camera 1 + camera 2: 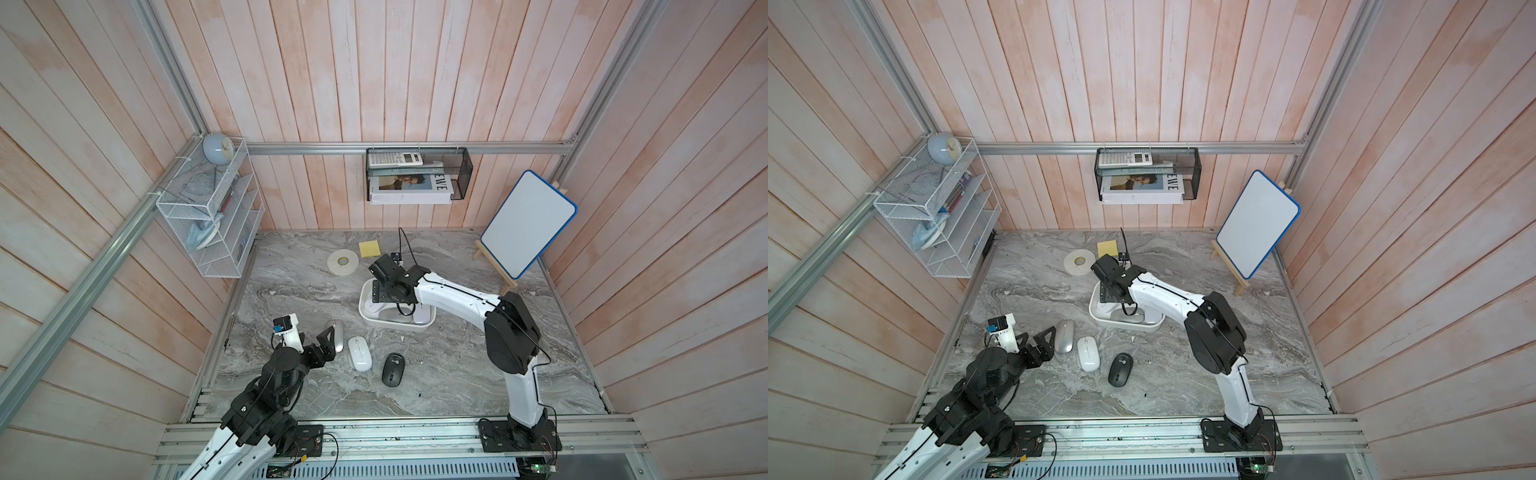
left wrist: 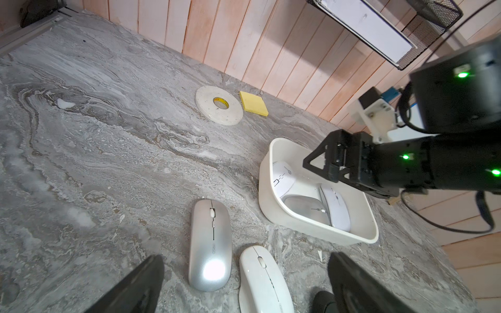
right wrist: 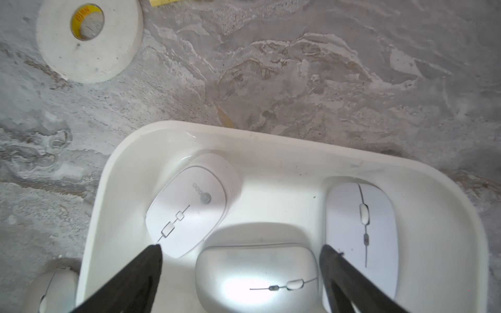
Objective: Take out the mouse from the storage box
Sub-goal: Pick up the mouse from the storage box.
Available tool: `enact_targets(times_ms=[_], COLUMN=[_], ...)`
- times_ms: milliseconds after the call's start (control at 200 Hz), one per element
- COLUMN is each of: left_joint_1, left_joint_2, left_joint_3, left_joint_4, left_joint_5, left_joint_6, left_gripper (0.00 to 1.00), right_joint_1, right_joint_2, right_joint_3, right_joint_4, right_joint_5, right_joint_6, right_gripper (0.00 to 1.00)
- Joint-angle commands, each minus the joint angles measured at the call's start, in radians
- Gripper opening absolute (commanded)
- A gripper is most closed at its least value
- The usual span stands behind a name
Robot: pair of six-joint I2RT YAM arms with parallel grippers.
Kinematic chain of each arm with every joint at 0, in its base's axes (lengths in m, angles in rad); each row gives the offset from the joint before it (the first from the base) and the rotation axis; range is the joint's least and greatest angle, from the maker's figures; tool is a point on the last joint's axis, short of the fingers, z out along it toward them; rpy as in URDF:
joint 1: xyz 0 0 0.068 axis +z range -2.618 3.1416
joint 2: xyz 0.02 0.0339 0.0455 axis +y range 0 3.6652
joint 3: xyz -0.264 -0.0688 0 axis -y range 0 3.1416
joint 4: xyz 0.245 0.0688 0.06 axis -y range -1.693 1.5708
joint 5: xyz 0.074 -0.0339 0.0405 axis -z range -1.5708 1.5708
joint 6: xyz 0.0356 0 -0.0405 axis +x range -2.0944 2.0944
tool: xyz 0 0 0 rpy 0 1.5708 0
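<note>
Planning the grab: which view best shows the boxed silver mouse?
Right wrist: the silver mouse fills the foreground. Left wrist shows it smaller, in the storage box; in both top views the arm partly hides it.

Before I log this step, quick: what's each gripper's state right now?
Left gripper: open, holding nothing.
Right gripper: open, holding nothing, over the storage box.

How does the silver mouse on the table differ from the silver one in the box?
The table silver mouse lies on the marble table by the open left hand; the box silver mouse sits in the storage box between two white mice, under the open right hand. The table one looks slimmer, the box one broader. Both lie wheel up.
</note>
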Motion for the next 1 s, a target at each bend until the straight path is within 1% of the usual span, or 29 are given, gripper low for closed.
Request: enact_targets(times_ms=[0,110,315,450,600,760,995], left_joint_1=[0.004,0.005,0.005,0.005,0.004,0.004,0.005], left_joint_2=[0.005,0.01,0.012,0.02,0.031,0.031,0.032], left_joint_3=[-0.004,-0.005,-0.005,-0.003,0.001,-0.001,0.0], left_joint_4=[0.0,0.004,0.006,0.011,0.012,0.011,0.012], left_joint_5=[0.006,0.007,0.006,0.009,0.01,0.01,0.011], left_joint_6=[0.023,0.023,0.023,0.023,0.023,0.023,0.023], left_gripper=[1.0,1.0,1.0,1.0,1.0,1.0,1.0], right_joint_1=[-0.005,-0.005,-0.004,-0.002,-0.001,0.004,0.005], right_joint_2=[0.076,0.13,0.176,0.216,0.282,0.274,0.161], right_joint_3=[0.138,0.194,0.196,0.218,0.288,0.252,0.059], right_joint_4=[-0.154,-0.154,-0.11,-0.081,-0.133,-0.131,-0.034], right_joint_5=[-0.018,-0.033,-0.051,-0.082,-0.104,-0.08,-0.023], right_joint_6=[0.048,0.108,0.227,0.253,0.269,0.284,0.292], right_gripper=[0.95,0.95,0.95,0.95,0.95,0.94,0.84])
